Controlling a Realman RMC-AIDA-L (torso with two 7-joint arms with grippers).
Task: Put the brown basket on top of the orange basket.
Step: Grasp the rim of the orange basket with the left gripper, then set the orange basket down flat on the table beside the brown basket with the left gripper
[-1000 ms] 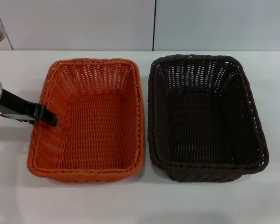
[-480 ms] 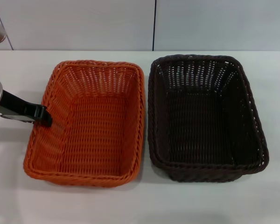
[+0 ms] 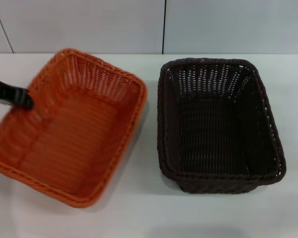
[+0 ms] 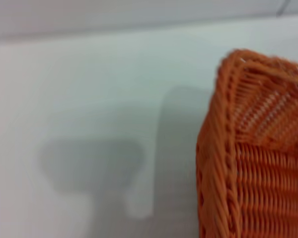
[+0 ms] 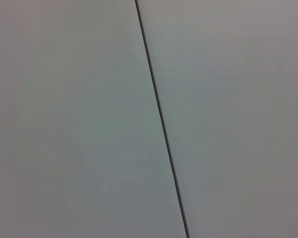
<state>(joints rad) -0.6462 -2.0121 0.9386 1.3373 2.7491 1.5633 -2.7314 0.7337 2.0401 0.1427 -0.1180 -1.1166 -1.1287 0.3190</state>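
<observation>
— Head view first: where is the brown basket?

— On the white table, on the robot's right side, standing flat and square, open side up. Nothing touches it.

— And the orange basket?

— On the robot's left, well clear of the brown one, with a strip of bare table between them. It sits skewed, its long sides running at an angle to the brown one's, and its near corner reaches toward the table's front edge. It looks tilted, the left side higher, though I cannot tell whether any part of it is off the table.

— What has hold of it?

— The left gripper, a black piece coming in from the left edge, sits at the rim of the basket's left wall. It appears clamped on that wall.

— Does the left wrist view help?

— It shows one orange corner with its braided rim, close up, over white table with a grey shadow.

— The right arm?

— Out of sight. Its wrist view shows only a pale wall with a dark seam.
</observation>
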